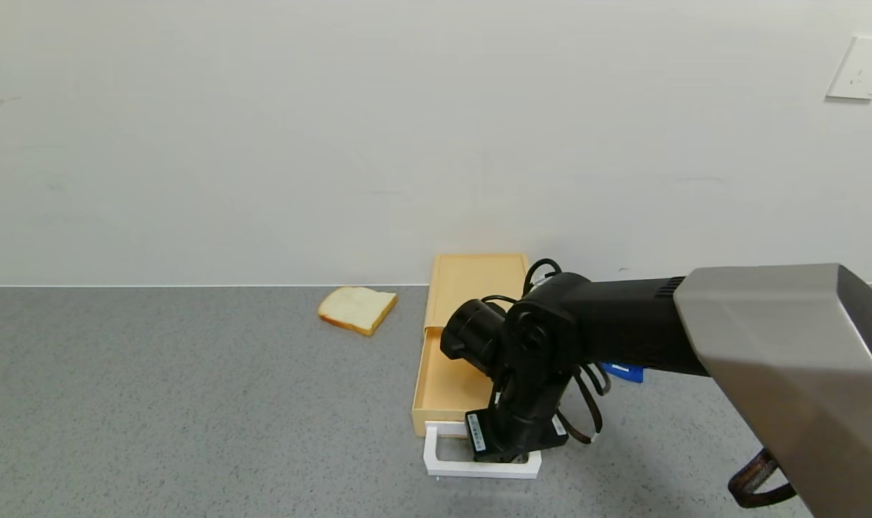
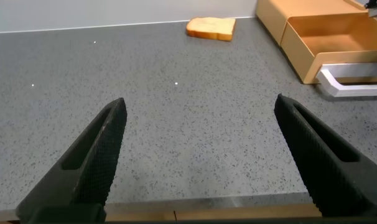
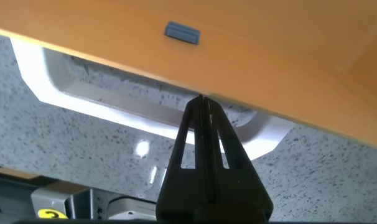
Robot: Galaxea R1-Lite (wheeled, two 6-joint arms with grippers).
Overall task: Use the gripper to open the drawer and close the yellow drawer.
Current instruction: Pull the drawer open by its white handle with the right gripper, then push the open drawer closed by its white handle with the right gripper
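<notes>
You are looking at a staged test bench dressed as a kitchen rather than a lived-in home. The grey speckled counter [image 1: 155, 403] runs up to a plain white wall [image 1: 335, 129], and a white socket [image 1: 860, 68] sits high on that wall at the far right. A bread slice [image 1: 357, 309] lies bare on the counter near the wall, just left of a yellow drawer [image 1: 454, 345] unit, and a robot arm [image 1: 695, 338] reaches in from the right.

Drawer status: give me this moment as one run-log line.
drawer: pulled partly open | right end effector: shut, tips inside white loop handle | left end effector: open, idle over counter | bread slice: left of drawer
</notes>
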